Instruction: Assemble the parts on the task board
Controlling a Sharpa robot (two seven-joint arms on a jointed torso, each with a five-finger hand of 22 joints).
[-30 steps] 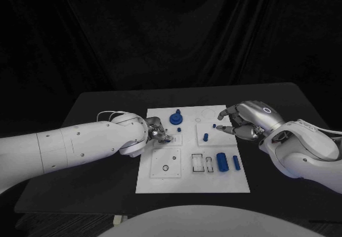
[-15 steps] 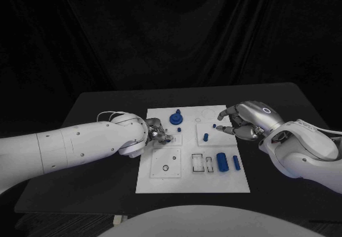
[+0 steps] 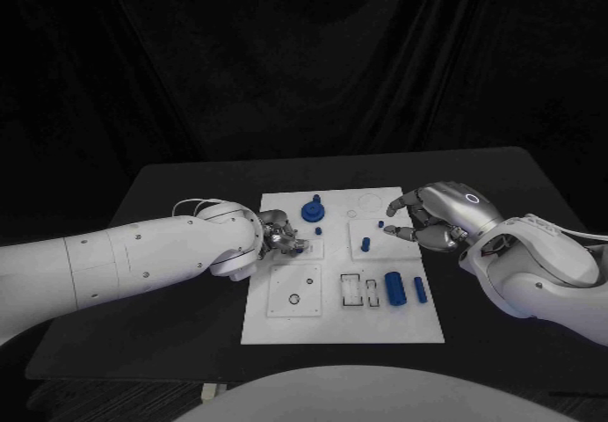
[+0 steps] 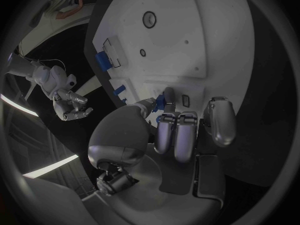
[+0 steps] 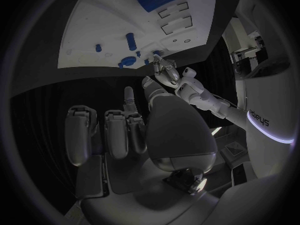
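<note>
I judge the job partly done. On the task board [image 3: 342, 303], which lies in the middle of the surface [image 3: 165, 189], I see a blue gear-like part with a post [image 3: 312, 209] seated near the board's far edge, a small peg [image 3: 320, 230] just beside it and another upright peg [image 3: 364, 243] toward the board's right side. 2 loose blue cylinders [image 3: 395, 288] lie side by side at the right edge, next to open rectangular slots [image 3: 351, 291], so those slots are unfilled, and the round holes on the near left of the board look empty too. My left hand [image 3: 280, 236] sits over the board's left edge, and in the left wrist view its fingers [image 4: 167, 127] pinch a small blue part [image 4: 160, 102] above the board. My right hand [image 3: 430, 220] hovers over the board's far right corner, fingers loosely curled and apart, holding nothing.
</note>
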